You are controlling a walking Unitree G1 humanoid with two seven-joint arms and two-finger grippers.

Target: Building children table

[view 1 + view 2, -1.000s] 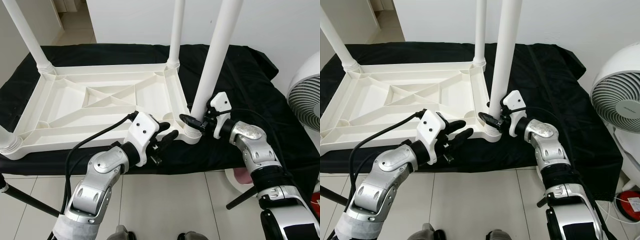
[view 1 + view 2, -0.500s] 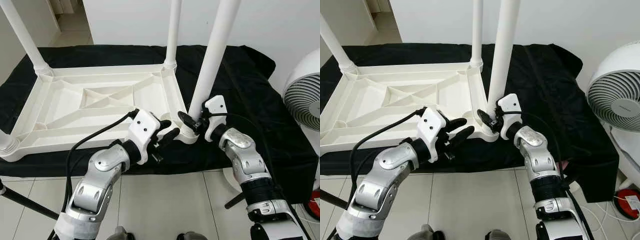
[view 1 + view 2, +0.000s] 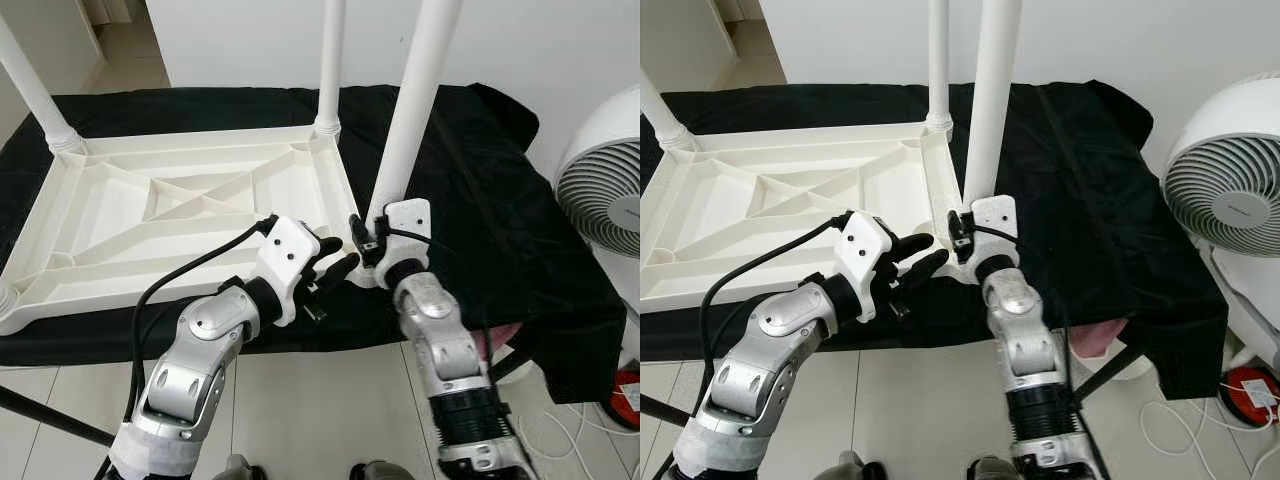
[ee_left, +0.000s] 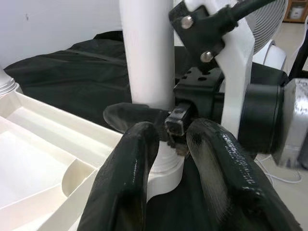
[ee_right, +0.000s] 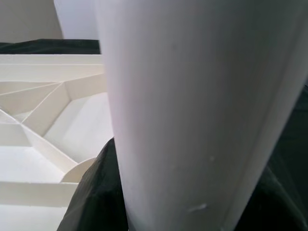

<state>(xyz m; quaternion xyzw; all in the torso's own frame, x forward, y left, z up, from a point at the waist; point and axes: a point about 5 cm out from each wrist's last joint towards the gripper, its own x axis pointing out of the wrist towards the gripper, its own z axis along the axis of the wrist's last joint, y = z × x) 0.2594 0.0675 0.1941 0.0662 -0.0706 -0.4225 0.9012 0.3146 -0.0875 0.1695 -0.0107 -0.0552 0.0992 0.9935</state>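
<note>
Here, right claw (image 3: 362,243) clamped round table leg (image 3: 405,120) base, left claw (image 3: 335,262) just beside

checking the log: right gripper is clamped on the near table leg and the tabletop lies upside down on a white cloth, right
Not quite: the cloth is black, as the left eye view shows. The rest holds: the right gripper is shut on the near table leg, and the tabletop lies upside down.

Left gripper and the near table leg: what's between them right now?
Between the left gripper and the near table leg sits the right gripper, clamped around the leg's base. The left wrist view shows it just past the left gripper's fingertips.
</note>
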